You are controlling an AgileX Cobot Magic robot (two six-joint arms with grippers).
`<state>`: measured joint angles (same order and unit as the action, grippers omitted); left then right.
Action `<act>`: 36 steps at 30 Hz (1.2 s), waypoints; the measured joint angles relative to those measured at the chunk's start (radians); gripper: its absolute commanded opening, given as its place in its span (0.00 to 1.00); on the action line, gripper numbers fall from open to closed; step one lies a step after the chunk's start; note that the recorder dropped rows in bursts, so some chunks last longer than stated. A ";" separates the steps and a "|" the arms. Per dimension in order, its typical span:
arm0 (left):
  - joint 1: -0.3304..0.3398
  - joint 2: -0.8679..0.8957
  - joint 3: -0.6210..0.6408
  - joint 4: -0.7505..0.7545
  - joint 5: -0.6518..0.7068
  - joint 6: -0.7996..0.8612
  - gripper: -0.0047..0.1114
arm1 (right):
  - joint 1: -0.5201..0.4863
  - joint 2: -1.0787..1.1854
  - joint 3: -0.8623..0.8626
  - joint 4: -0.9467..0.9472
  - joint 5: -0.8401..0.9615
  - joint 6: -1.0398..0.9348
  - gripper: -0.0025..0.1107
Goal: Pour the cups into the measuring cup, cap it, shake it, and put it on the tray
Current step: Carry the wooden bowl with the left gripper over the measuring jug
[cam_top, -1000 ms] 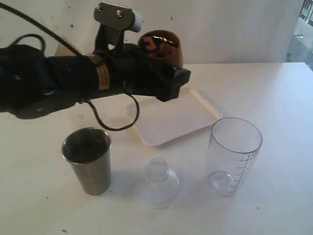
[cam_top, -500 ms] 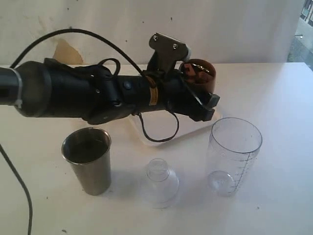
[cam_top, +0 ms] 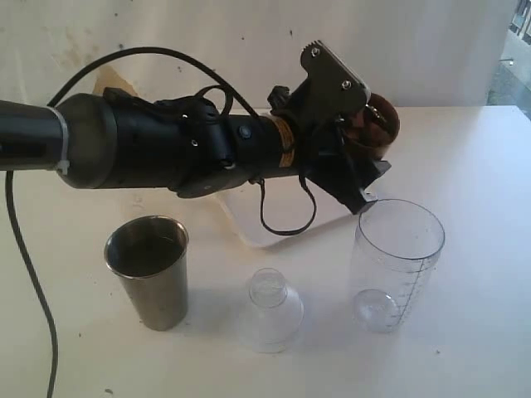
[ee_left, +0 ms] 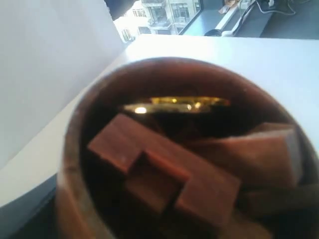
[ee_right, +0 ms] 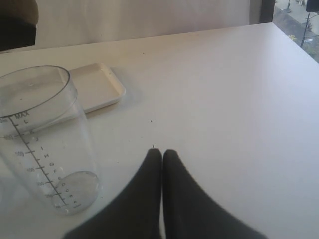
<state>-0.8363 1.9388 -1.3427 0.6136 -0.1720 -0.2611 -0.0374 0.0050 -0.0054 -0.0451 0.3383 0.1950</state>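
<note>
Barely begun: left gripper (cam_top: 363,148) clasps the filled brown cup (cam_top: 383,124) near the empty measuring cup (cam_top: 397,265); right gripper (ee_right: 162,155) is closed, empty

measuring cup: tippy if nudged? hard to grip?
Probably tippy: the measuring cup stands tall, tapers to a narrower base and looks empty, so likely light. Its smooth clear plastic wall may slip in a grip. It seems rigid, holding a round rim.

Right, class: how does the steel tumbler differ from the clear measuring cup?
The steel tumbler is opaque metal; the measuring cup is clear plastic. The measuring cup carries graduation marks; the tumbler is plain. Both stand upright on the table, tapering downward.
</note>
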 measured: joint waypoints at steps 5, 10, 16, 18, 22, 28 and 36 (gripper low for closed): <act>0.000 0.000 0.000 0.023 0.007 0.076 0.04 | 0.000 0.000 0.000 0.000 0.000 0.000 0.02; 0.000 0.000 0.000 0.029 0.008 0.105 0.04 | 0.000 0.000 0.000 0.000 0.000 0.000 0.02; 0.000 0.000 0.000 0.152 0.009 0.109 0.04 | 0.000 0.000 0.000 0.000 0.000 0.000 0.02; 0.000 0.000 0.000 0.168 0.009 0.109 0.04 | 0.000 0.000 0.000 0.000 0.000 0.000 0.02; 0.000 0.000 0.000 0.181 0.014 0.109 0.04 | 0.000 0.000 0.000 0.000 0.000 0.000 0.02; 0.000 0.000 0.000 0.207 0.028 0.152 0.04 | 0.000 0.000 0.000 0.000 0.000 0.000 0.02; 0.000 0.000 0.000 0.211 0.028 0.209 0.04 | 0.000 0.000 0.000 0.000 0.000 0.000 0.02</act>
<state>-0.8363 1.9392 -1.3427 0.8242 -0.1444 -0.0521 -0.0374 0.0050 -0.0054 -0.0451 0.3383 0.1950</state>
